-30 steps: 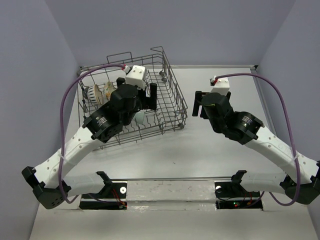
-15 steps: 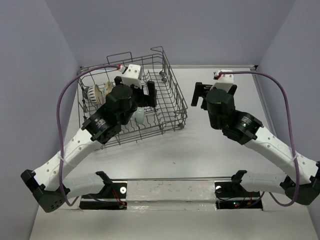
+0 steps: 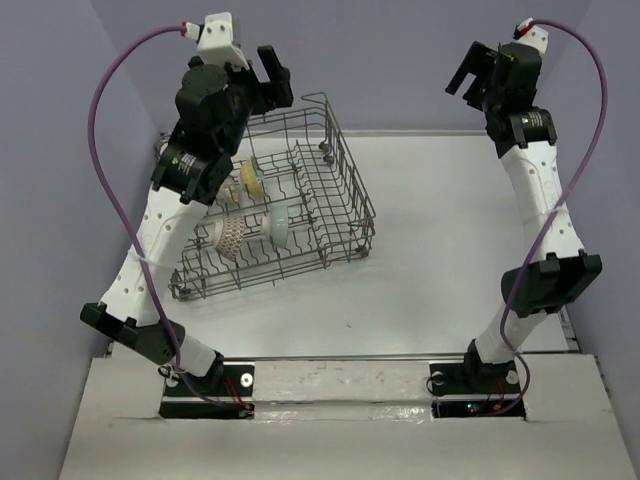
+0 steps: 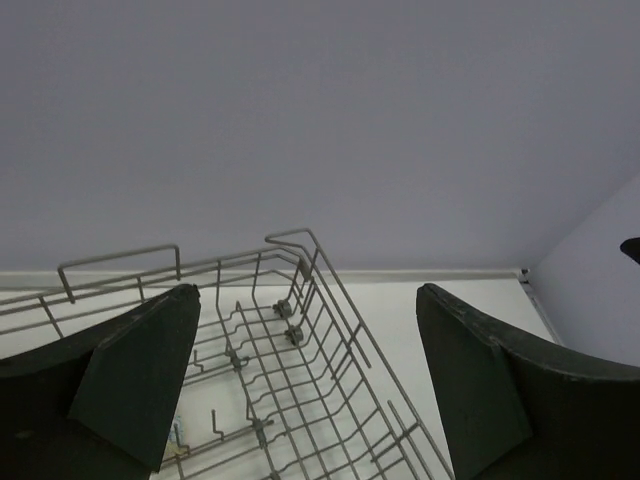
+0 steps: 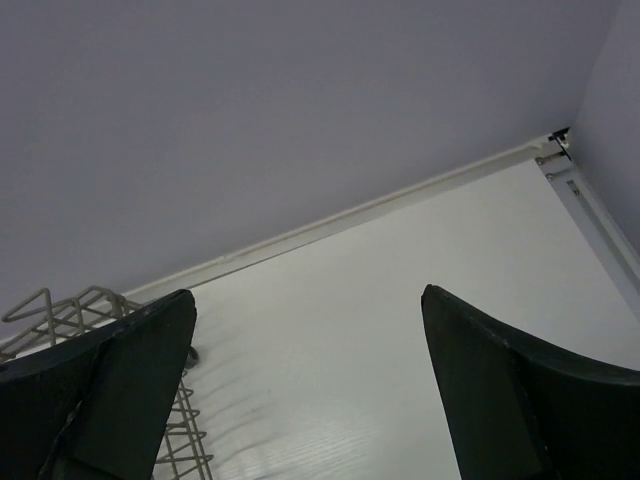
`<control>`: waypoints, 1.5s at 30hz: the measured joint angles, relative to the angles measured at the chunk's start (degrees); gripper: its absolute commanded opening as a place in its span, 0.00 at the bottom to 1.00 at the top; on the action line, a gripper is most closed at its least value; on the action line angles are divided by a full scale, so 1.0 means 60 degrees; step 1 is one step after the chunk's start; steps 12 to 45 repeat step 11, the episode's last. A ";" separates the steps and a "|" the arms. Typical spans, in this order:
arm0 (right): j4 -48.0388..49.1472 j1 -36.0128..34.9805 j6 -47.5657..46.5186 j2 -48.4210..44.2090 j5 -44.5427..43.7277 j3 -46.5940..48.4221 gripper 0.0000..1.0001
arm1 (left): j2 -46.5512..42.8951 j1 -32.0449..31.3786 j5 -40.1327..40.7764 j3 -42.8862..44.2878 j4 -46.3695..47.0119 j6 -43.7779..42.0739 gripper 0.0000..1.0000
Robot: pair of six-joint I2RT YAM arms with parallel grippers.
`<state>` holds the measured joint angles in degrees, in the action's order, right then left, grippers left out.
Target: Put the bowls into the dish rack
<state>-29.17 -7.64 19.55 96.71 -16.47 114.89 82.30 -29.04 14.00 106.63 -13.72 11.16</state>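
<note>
I find the dish rack (image 3: pixel 335 205) standing on the table (image 3: pixel 450 270), left of centre and towards the far wall. Three bowls are visible inside it, each set on edge among the wires: a teal bowl (image 3: pixel 281 226) near the middle, a brown-patterned bowl (image 3: pixel 230 237) just to its left, and a yellow-flowered bowl (image 3: pixel 251 178) farther back. The left arm hides part of the rack, so I cannot confirm any others.

The left gripper (image 3: pixel 279 75) is held high above the rack's far side. Its fingers (image 4: pixel 140 380) are spread wide and hold nothing; its wrist camera sees only the rack's far corner and the wall between them.

The right gripper (image 3: pixel 472 72) is also held high, well apart from the rack. Its fingers (image 5: pixel 500 400) are likewise spread and empty, with bare table and one rack corner below.
</note>
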 measured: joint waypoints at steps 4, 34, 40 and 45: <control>-0.0576 0.0455 0.0066 0.1078 0.1078 0.1286 1.00 | 0.0933 0.0721 -0.0324 0.2055 -0.0769 -0.0102 0.99; -0.0634 0.0321 -0.0069 0.0346 0.1905 0.0375 1.00 | 0.1071 0.1297 -0.0583 0.2790 -0.1432 -0.0244 0.99; -0.0634 0.0321 -0.0069 0.0346 0.1905 0.0375 1.00 | 0.1071 0.1297 -0.0583 0.2790 -0.1432 -0.0244 0.99; -0.0634 0.0321 -0.0069 0.0346 0.1905 0.0375 1.00 | 0.1071 0.1297 -0.0583 0.2790 -0.1432 -0.0244 0.99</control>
